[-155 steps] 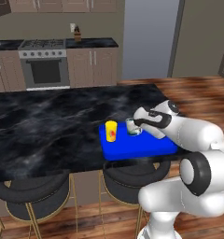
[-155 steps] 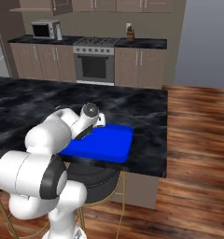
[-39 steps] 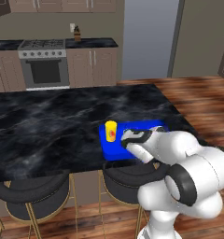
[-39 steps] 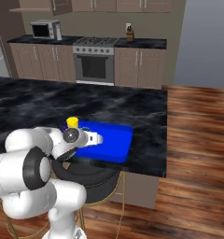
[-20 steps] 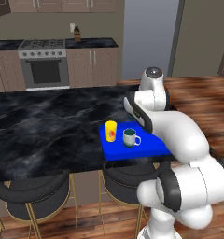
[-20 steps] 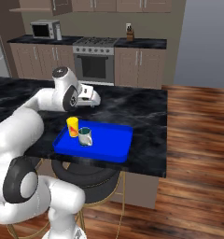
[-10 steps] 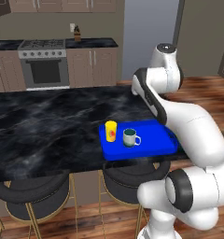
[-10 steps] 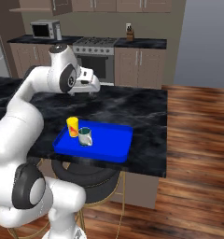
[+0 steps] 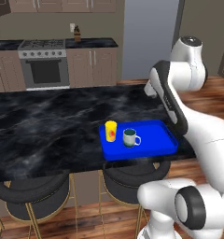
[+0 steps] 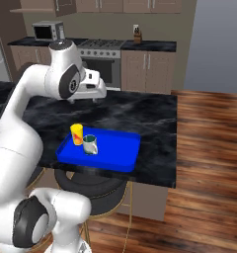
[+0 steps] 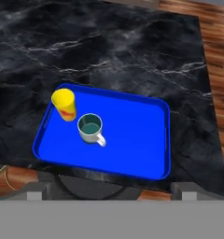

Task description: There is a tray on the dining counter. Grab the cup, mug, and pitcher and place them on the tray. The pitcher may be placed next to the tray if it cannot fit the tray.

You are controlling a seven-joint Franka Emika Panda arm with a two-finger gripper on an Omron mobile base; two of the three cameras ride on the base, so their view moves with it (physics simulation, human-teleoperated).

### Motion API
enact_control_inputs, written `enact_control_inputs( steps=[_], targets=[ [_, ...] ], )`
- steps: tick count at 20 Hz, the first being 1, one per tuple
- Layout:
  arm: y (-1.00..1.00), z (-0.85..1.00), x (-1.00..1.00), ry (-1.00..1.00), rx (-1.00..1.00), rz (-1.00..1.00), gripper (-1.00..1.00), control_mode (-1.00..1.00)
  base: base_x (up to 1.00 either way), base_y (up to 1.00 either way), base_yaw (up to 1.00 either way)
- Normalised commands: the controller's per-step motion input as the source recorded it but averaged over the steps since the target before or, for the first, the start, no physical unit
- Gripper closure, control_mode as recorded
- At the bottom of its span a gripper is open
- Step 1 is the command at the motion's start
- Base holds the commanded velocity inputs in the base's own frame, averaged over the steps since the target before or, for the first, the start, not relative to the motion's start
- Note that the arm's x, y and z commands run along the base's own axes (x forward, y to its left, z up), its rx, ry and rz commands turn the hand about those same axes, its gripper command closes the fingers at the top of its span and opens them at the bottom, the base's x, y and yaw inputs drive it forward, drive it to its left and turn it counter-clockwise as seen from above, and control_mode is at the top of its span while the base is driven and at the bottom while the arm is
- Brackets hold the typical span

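The blue tray (image 9: 153,142) (image 10: 118,148) (image 11: 132,140) lies at the near edge of the dining counter (image 9: 48,126) (image 10: 150,113) (image 11: 109,46). The yellow cup (image 9: 111,131) (image 10: 77,134) (image 11: 64,104) stands upright in the tray's left end. Right beside it stands the white mug (image 9: 129,138) (image 10: 90,144) (image 11: 90,128), teal inside, with its handle toward the middle of the tray. My gripper (image 10: 86,99) (image 11: 111,190) hangs open and empty high above the counter, over the tray's near side and looking down on it. The pitcher is out of view.
Round black stools (image 9: 34,196) (image 10: 91,188) stand under the counter's near edge. A stove (image 9: 44,65) (image 10: 103,54) and beige cabinets line the back wall, with a microwave (image 10: 46,30) to their left. Wooden floor (image 10: 209,148) lies to the right of the counter.
My arm has risen from low over the tray to high above the counter. The mug now stands alone on the tray beside the cup.
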Motion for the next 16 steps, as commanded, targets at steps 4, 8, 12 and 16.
enact_control_inputs(
  steps=[4,8,12,16],
  targets=[
    [0.01,-0.01,-0.70,0.00,-0.01,0.04,-1.00,-1.00,0.00,0.00,0.00],
    [0.09,-0.03,-0.70,-0.03,-0.02,0.01,-1.00,-1.00,0.00,0.00,0.00],
    [0.06,0.00,-0.37,0.00,0.00,0.00,-1.00,-1.00,0.00,0.00,0.00],
    [0.12,0.06,-0.08,0.00,0.00,0.00,-1.00,-1.00,0.00,0.00,0.00]
  ],
)
